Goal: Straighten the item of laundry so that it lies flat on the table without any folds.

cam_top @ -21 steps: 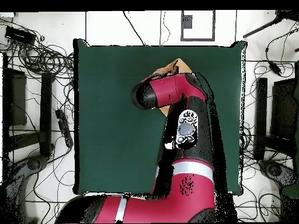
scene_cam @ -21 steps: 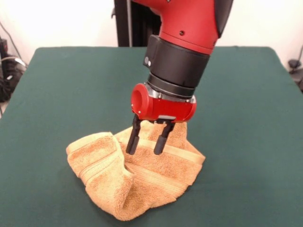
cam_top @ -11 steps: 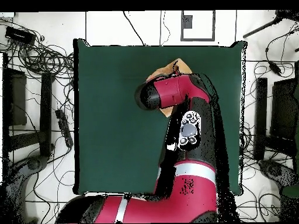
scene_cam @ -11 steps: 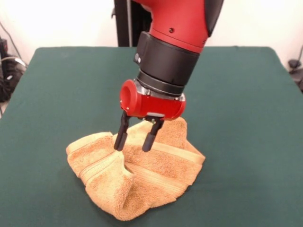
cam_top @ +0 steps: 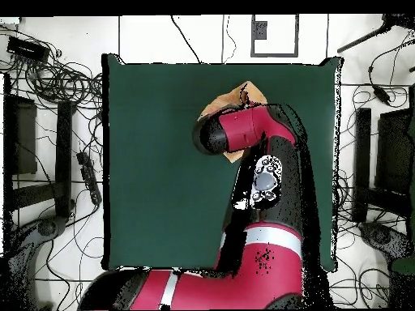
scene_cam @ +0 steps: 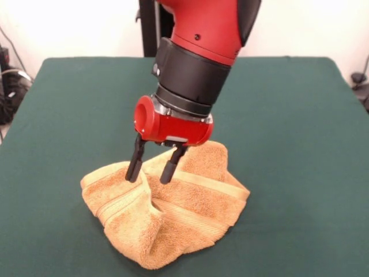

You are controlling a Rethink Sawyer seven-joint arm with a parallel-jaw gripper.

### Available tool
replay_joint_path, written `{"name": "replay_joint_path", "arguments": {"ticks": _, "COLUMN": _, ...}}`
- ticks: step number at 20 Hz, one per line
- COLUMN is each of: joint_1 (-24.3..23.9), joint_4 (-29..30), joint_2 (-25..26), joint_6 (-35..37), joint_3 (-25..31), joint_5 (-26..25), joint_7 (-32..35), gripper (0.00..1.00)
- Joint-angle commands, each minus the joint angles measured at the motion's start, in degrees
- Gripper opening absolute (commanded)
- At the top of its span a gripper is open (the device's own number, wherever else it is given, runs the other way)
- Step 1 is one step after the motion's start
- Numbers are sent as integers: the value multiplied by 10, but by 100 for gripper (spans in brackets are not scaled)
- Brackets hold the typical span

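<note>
Black two-fingered gripper [scene_cam: 150, 168] on the red and black arm hung spread open just above the crumpled golden-orange terry-cloth towel [scene_cam: 173, 210], its tips over the towel's upper left part, gripping nothing. That towel lay bunched in folds on the large dark green felt-covered table [scene_cam: 300, 144], near the table's front edge. From overhead, the arm hid most of the towel [cam_top: 229, 103], leaving only a small golden patch beside the red wrist, toward the table's [cam_top: 154, 162] top edge.
</note>
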Motion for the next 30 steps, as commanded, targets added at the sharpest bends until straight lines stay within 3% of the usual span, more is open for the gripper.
{"name": "replay_joint_path", "arguments": {"ticks": 1, "joint_1": 9, "joint_4": 16, "joint_2": 71, "joint_6": -51, "joint_3": 15, "joint_5": -29, "joint_7": 66, "gripper": 100}}
{"name": "replay_joint_path", "arguments": {"ticks": 11, "joint_1": -2, "joint_4": 22, "joint_2": 84, "joint_6": -55, "joint_3": 29, "joint_5": 13, "joint_7": 79, "gripper": 100}}
{"name": "replay_joint_path", "arguments": {"ticks": 30, "joint_1": -30, "joint_4": 20, "joint_2": 71, "joint_6": -51, "joint_3": 50, "joint_5": -30, "joint_7": -28, "gripper": 100}}
